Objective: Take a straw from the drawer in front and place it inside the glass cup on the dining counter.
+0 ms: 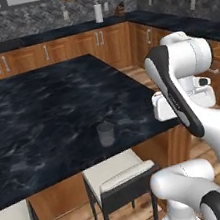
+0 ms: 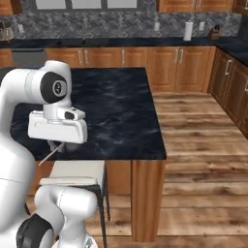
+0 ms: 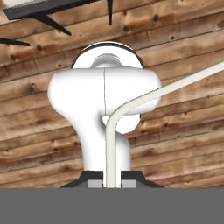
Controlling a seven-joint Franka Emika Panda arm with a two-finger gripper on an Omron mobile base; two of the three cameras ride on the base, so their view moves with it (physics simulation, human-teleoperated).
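The pincer (image 3: 112, 183) is closed narrow on the straw (image 3: 110, 144), which in the hand view rises pale between the two fingertips and bends off toward the right edge, with the plank floor (image 3: 183, 131) behind it. In the right base view the pincer hangs at the near edge of the surface (image 2: 121, 106), a wide black slab with faint pale veins on a brown wooden base. Two white-seated stools (image 1: 120, 173) stand tucked along that near edge. The glass (image 1: 106, 134) stands upright on the surface, close to the near edge and toward its right corner, apart from the robot's hand. In the right base view the straw (image 2: 48, 157) shows as a thin slanting line, running from under the hand down and to the left, its lower end in front of the surface's near edge, above a stool seat.
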